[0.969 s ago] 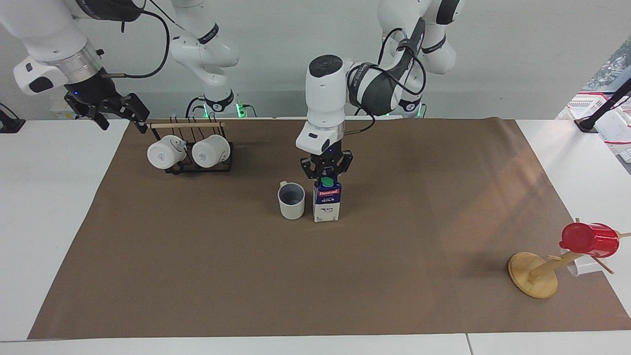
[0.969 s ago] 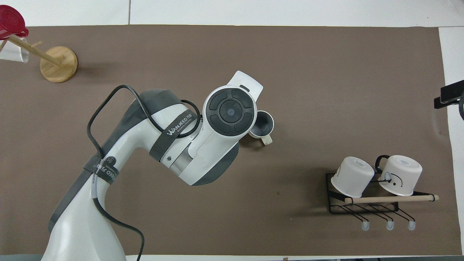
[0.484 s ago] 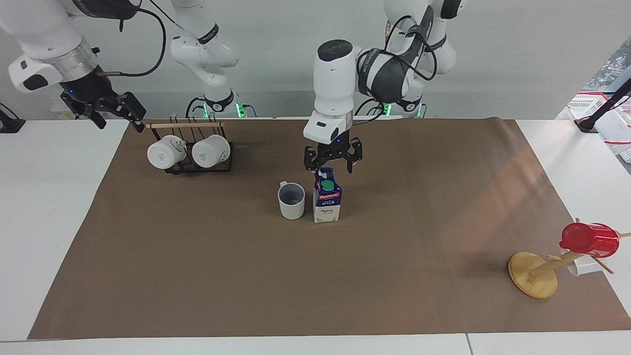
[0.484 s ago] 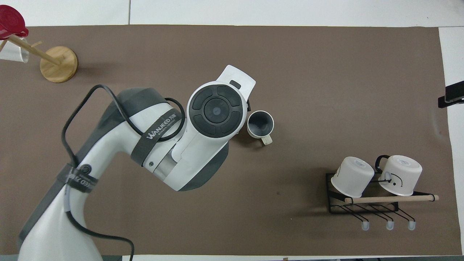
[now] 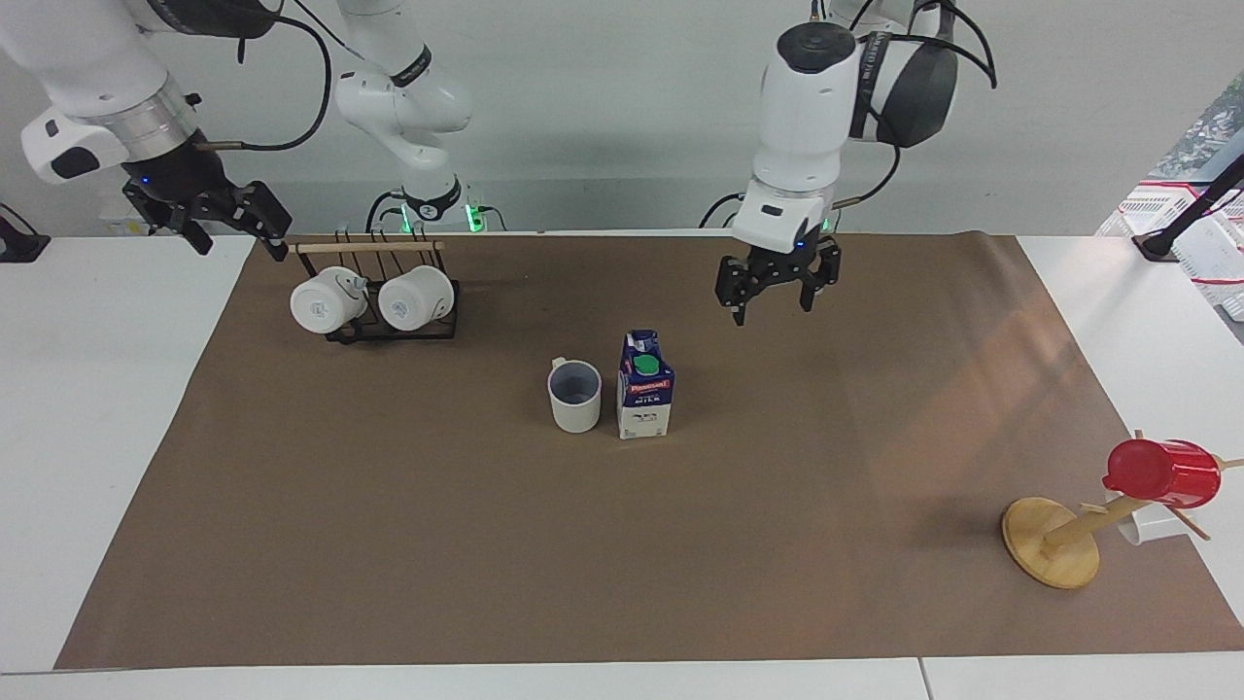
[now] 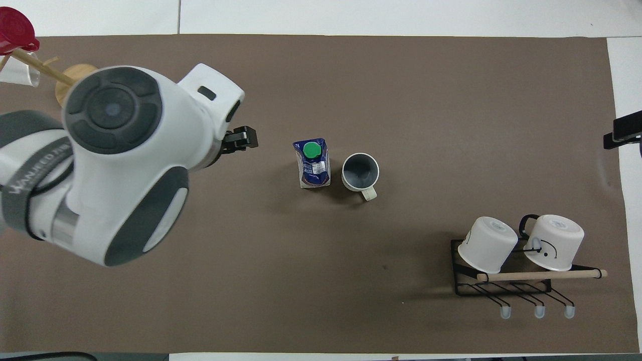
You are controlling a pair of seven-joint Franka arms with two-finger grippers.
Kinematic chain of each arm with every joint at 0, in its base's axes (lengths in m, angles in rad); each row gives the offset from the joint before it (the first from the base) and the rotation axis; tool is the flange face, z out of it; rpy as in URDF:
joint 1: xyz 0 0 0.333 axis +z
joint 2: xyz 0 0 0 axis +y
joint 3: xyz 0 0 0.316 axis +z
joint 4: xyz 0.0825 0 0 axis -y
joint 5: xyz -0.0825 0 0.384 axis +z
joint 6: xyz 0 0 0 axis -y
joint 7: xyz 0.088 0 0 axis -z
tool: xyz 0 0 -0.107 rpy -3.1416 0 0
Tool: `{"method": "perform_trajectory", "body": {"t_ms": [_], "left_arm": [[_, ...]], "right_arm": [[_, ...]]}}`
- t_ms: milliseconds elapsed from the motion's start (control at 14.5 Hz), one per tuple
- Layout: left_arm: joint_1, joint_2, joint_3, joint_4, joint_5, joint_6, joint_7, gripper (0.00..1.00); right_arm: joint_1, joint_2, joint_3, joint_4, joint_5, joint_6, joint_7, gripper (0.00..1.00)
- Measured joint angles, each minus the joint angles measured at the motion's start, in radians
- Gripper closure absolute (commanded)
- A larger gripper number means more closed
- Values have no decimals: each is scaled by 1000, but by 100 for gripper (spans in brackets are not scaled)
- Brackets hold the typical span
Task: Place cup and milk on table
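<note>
Jaws are standing spread and empty on both arms: the left gripper [image 5: 775, 295] is hanging in the air over bare brown paper toward the left arm's end of the tabletop [image 5: 107, 389], well apart from the milk [image 5: 644, 386], and the right gripper [image 5: 225, 226] is hovering over the white edge of the tabletop just beside the rack [image 5: 389, 313], its arm waiting. The brown paper is covering most of the tabletop. The black wire rack, with a wooden bar across it, is holding two white mugs [image 5: 373, 299] tipped on their sides near the robots. A wooden cup tree [image 5: 1057, 538] is sitting at the left arm's end, carrying a red cup [image 5: 1161, 472]. The milk is standing upright on the paper near the middle, green cap up. The cup [image 5: 574, 395] is standing upright just beside it, toward the right arm's end, with a slim gap between the two.
</note>
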Motion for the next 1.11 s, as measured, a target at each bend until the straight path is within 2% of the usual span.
{"method": "perform_trajectory", "body": {"t_ms": [138,623,1107], "left_arm": [[92,-17,2,-5,-37,-21,127,0],[343,-53,9,26,-64,-124,466,0],[397,-48,14,121,-67,-249,531,0]], "right_arm": [[45,0,-50,0,0,-1,0,0],[66,0,-54,0,-1,-6,-2,0],[68,-1,-49,-16,-15,-8,-31,0]]}}
